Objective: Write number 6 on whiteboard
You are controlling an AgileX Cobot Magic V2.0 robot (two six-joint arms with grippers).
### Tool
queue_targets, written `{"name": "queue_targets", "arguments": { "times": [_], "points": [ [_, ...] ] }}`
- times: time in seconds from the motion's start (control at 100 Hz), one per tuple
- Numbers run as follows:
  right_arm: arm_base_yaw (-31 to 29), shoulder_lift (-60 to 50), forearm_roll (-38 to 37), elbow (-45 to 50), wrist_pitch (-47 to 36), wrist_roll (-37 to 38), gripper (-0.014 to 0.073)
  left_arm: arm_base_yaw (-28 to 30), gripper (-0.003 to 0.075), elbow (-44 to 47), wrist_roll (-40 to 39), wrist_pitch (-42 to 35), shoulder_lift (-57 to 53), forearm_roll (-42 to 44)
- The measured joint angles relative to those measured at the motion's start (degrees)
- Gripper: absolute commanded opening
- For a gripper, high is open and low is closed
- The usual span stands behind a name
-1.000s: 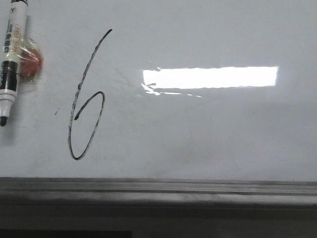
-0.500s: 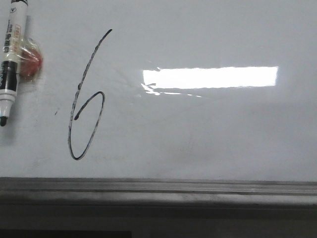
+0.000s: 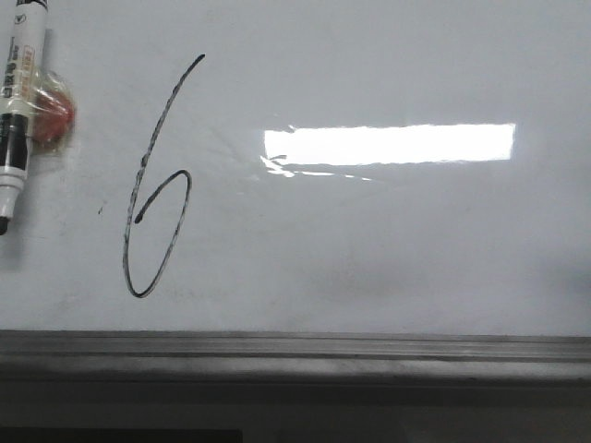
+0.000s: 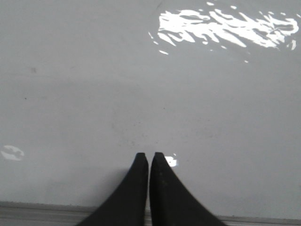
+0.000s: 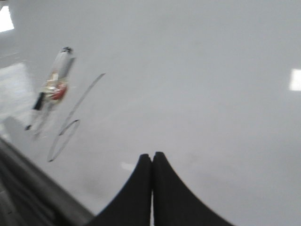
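A thin black slanted number 6 (image 3: pixel 157 185) stands on the left part of the glossy whiteboard (image 3: pixel 388 240); the blurred right wrist view shows the number 6 (image 5: pixel 70 122) too. A white-and-black marker (image 3: pixel 17 111) lies on the board at the far left, tip toward the near edge, beside a red round object (image 3: pixel 54 115). My left gripper (image 4: pixel 148 155) is shut with nothing between its fingers, above bare board. My right gripper (image 5: pixel 151 155) is also shut and empty, well to the right of the marker (image 5: pixel 51 87). Neither gripper appears in the front view.
A grey metal edge rail (image 3: pixel 295 355) runs along the board's near side. A bright rectangular light reflection (image 3: pixel 388 145) sits mid-board. A small dark speck (image 3: pixel 101 210) lies left of the 6.
The whole front view has shifted a few pixels to the left; the marker and the 6 keep their places on the board.
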Motion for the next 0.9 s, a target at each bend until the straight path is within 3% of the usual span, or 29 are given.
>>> {"name": "queue_targets", "arguments": {
  "times": [0.18, 0.35, 0.49, 0.66, 0.85, 0.9],
  "points": [
    [-13.0, 0.0, -2.8, 1.5, -0.5, 1.2, -0.0064, 0.0, -0.0019, 0.0, 0.0, 0.0, 0.0, 0.0],
    [-22.1, 0.0, -15.7, 6.3, -3.3, 16.6, -0.0064, 0.0, -0.0019, 0.0, 0.0, 0.0, 0.0, 0.0],
    [-28.8, -2.3, -19.3, 7.1, -3.9, 22.3, -0.0064, 0.0, -0.0019, 0.0, 0.0, 0.0, 0.0, 0.0],
    [-36.0, -8.1, -21.1, 7.1, 2.6, 23.2, -0.0064, 0.0, -0.0019, 0.0, 0.0, 0.0, 0.0, 0.0],
    [-37.0, -11.8, -21.5, 7.1, 18.7, 22.6, -0.0064, 0.0, -0.0019, 0.0, 0.0, 0.0, 0.0, 0.0],
    [-37.0, -11.8, -21.5, 7.1, 19.5, 21.8, -0.0064, 0.0, -0.0019, 0.0, 0.0, 0.0, 0.0, 0.0]
  ]
}}
